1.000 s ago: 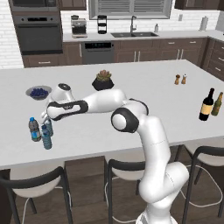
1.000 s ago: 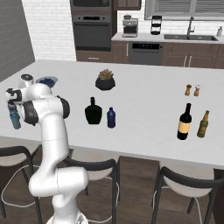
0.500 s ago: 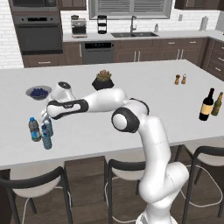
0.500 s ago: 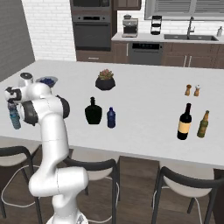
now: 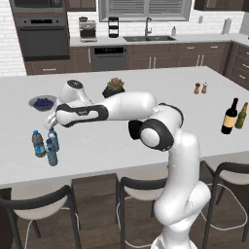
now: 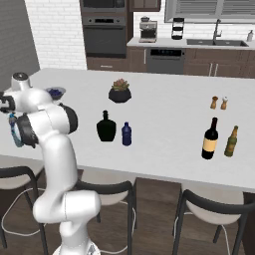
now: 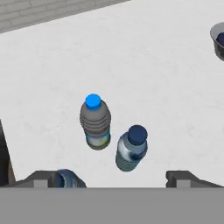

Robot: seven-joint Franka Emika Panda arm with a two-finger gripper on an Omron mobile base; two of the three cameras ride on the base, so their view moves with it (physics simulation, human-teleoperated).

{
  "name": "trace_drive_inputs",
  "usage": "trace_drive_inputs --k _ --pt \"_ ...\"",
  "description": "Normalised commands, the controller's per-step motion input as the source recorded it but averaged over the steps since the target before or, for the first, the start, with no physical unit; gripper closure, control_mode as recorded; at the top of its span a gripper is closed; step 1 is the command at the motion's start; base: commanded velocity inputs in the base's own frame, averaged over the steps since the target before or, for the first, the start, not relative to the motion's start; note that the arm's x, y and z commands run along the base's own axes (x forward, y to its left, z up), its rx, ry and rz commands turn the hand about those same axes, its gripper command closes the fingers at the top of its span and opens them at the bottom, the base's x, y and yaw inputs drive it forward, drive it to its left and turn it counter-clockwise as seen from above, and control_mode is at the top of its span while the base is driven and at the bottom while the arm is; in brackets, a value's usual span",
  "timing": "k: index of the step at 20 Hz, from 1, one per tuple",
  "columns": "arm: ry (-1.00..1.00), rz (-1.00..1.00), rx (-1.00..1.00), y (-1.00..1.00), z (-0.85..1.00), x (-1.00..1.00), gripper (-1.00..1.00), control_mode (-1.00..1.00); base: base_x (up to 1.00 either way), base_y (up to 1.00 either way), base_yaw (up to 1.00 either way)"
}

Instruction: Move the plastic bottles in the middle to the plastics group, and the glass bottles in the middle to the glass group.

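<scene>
My gripper (image 7: 113, 178) is open and hovers just above a cluster of small bottles at the counter's left end. A clear plastic bottle (image 7: 131, 148) with a dark blue cap stands free below the spread fingers. Beside it is a greyer, stouter bottle (image 7: 95, 122), and a third bottle (image 7: 65, 177) sits by one fingertip (image 7: 41, 178). From the left base view the gripper (image 5: 50, 124) hangs over these plastics (image 5: 52, 146). In the middle stand the squat black glass bottle (image 6: 106, 127) and the navy plastic bottle (image 6: 126, 134). The wine bottle (image 6: 210, 139) and olive bottle (image 6: 230, 142) stand at the right.
A bowl of blueberries (image 5: 43, 102) sits behind the bottle cluster. A potted plant (image 6: 119, 92) stands behind the middle bottles, and salt and pepper shakers (image 6: 219, 102) are at the far right. Stools (image 5: 146, 187) line the counter's near edge.
The jaws have spread wide and let go of the clear bottle, which now stands on the counter beside the other small bottles. The arm has risen.
</scene>
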Motion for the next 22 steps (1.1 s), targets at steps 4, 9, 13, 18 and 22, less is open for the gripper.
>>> trace_drive_inputs --k 4,9,13,18,22 --pt "-0.04 -0.17 0.02 -0.84 0.22 -1.0 -1.0 -1.0 0.0 0.0 0.0" --pt "0.0 -0.23 0.0 -1.0 0.15 -0.85 -1.0 -1.0 0.0 0.0 0.0" --pt "0.0 -0.24 0.0 -1.0 0.18 -0.68 -1.0 -1.0 0.0 0.0 0.0" --pt "0.0 -0.24 0.0 -1.0 0.3 -0.45 -1.0 -1.0 0.0 0.0 0.0" --pt "0.04 -0.27 0.0 -1.0 0.3 -0.21 -1.0 -1.0 0.0 0.0 0.0"
